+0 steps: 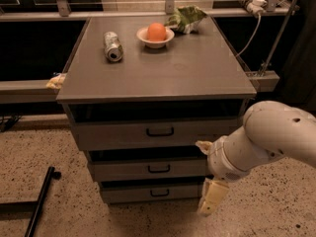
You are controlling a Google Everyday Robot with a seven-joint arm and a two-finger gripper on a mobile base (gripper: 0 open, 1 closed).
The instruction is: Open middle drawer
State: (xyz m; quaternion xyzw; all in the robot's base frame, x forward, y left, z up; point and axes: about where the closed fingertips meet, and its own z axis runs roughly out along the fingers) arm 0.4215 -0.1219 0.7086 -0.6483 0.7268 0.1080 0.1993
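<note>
The grey cabinet has three drawer fronts stacked one above the other. The middle drawer (128, 171) is a shallow grey front with a small black loop handle (159, 168), and it sits closed. My gripper (207, 173) is at the right end of the middle and bottom drawer fronts, right of the handle and not touching it. One cream finger (213, 198) points down and the other fingertip (203, 145) shows higher up, so the gripper is open and empty. The white arm (276, 137) comes in from the right.
The top drawer (123, 132) and bottom drawer (128, 193) are closed. On the cabinet top (187, 68) lie a can (113, 46), a bowl with an orange (156, 34) and a green bag (185, 18). A black bar (39, 201) lies on the speckled floor at left.
</note>
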